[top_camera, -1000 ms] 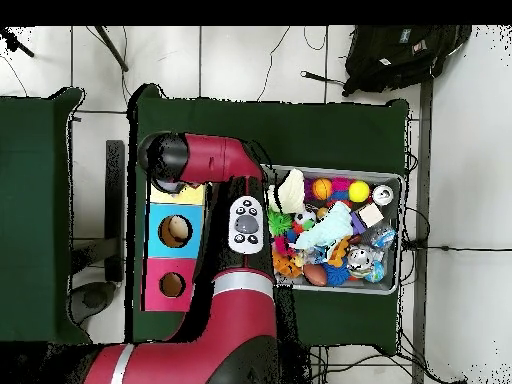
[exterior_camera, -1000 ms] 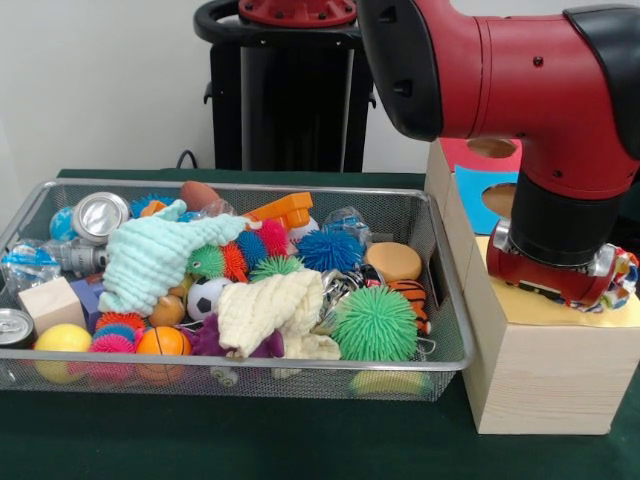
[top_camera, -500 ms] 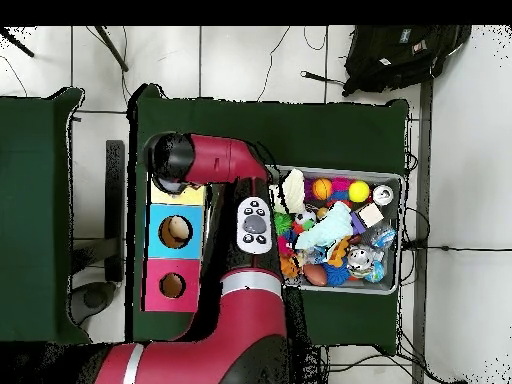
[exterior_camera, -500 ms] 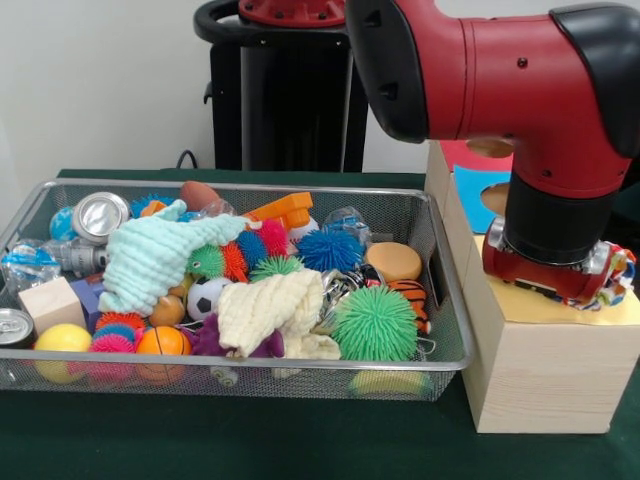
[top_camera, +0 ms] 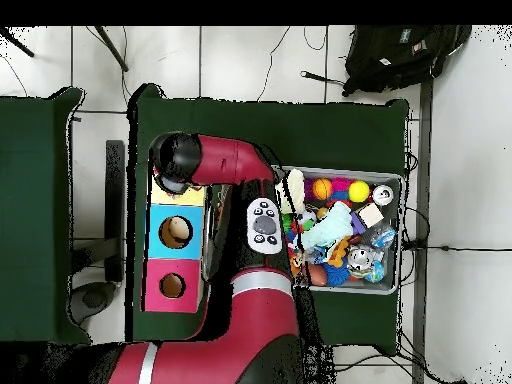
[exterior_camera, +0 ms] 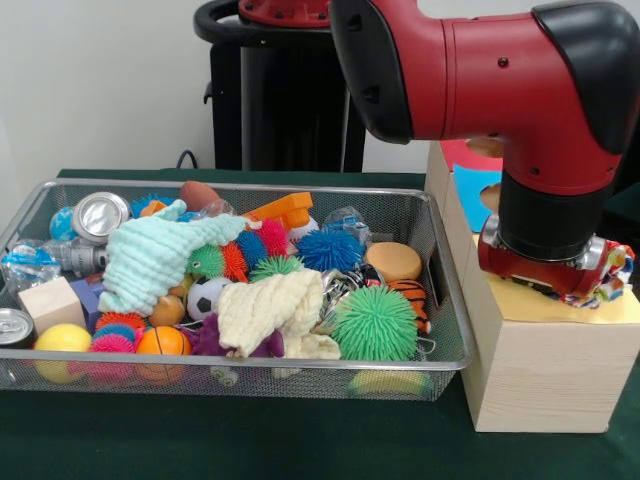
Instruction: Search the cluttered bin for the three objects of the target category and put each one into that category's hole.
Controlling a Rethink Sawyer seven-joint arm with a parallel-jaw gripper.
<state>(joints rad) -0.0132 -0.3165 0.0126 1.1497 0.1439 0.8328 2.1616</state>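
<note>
The wire bin (exterior_camera: 445, 290) holds a jumble of toys: a green spiky ball (exterior_camera: 375, 323), a blue spiky ball (exterior_camera: 330, 249), an orange ball (exterior_camera: 163, 341), a yellow ball (exterior_camera: 62, 338), cloths and cans. My gripper (exterior_camera: 545, 275) hangs low over the yellow top (exterior_camera: 540, 305) of the wooden box, right of the bin. Its lower part is hidden inside the box. A multicoloured object (exterior_camera: 615, 272) shows at its right side, just over the yellow top. From above, the arm's end (top_camera: 178, 165) is over the yellow panel (top_camera: 183, 197).
The box also has a blue panel with a hole (top_camera: 175, 232) and a pink panel with a hole (top_camera: 172, 285). The arm's big elbow spans the gap between box and bin (top_camera: 392, 180). A black bag (top_camera: 400, 50) lies on the floor beyond the table.
The arm has shifted a little towards the bin side and the wrist has edged along the yellow top. The toys in the bin have not moved.
</note>
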